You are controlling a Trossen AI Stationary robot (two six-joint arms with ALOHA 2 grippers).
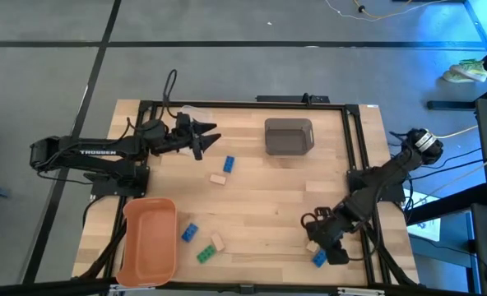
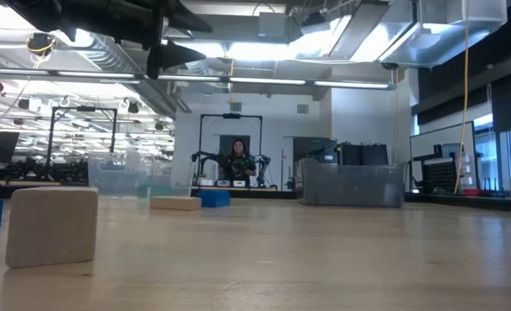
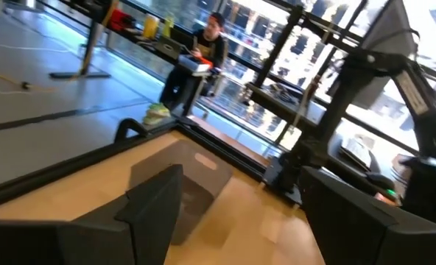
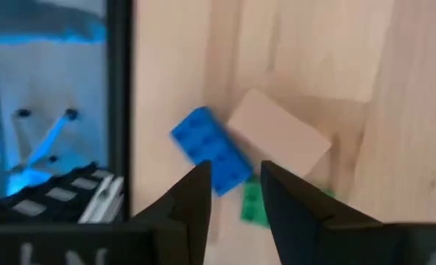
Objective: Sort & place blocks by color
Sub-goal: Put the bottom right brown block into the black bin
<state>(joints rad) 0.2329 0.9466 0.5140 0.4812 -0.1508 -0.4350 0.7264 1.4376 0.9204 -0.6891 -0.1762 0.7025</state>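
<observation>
A: Wooden table (image 1: pixel 260 205) is showing blocks scattered in three spots. A blue block (image 1: pixel 229 164) and a tan block (image 1: pixel 218 178) are lying mid-table, near the left gripper (image 1: pixel 209 136).

B: That left gripper is hanging above the far left area with its fingers spread and nothing between them. Beside the orange bin (image 1: pixel 149 240), a blue one (image 1: pixel 189 233), a green one (image 1: pixel 205 255) and a tan one (image 1: pixel 218 242) are sitting together.

A: At the near right corner, the right gripper (image 4: pixel 233 184) is hovering low with its fingers narrowly parted, gripping nothing. Just past its tips a blue brick (image 4: pixel 209 149) is touching a tan brick (image 4: pixel 280 138), with a green brick (image 4: pixel 253 200) partly hidden.

B: A grey bin (image 1: pixel 289 136) is standing at the far side.
</observation>
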